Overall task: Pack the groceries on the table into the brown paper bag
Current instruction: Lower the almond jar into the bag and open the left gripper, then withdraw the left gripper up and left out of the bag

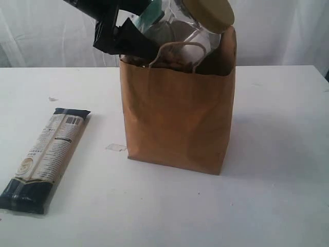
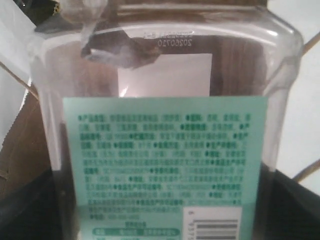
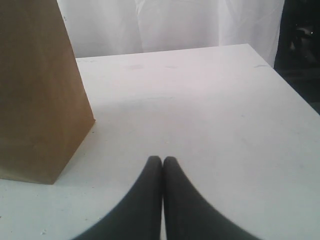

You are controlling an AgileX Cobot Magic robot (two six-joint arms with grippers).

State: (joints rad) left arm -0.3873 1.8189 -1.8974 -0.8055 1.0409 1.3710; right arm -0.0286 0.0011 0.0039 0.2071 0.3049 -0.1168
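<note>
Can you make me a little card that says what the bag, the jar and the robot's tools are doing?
Brown paper bag: upright on the table
Left tool: holds tan-lidded clear jar, tilted, at the bag's mouth
Right tool: shut, empty, beside the bag
Long white-and-navy packet: flat on table, left of bag in exterior view, not packed

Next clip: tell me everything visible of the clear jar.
The jar looks like clear plastic, with rounded shoulders and a wide tan lid. A pale green label with dark print and a barcode covers one side. The jar hangs tilted, lid up and to the right in the exterior view, at the bag's open mouth, its lower end behind the front handle. The left gripper clamps it. Whether it touches the bag cannot be told.
</note>
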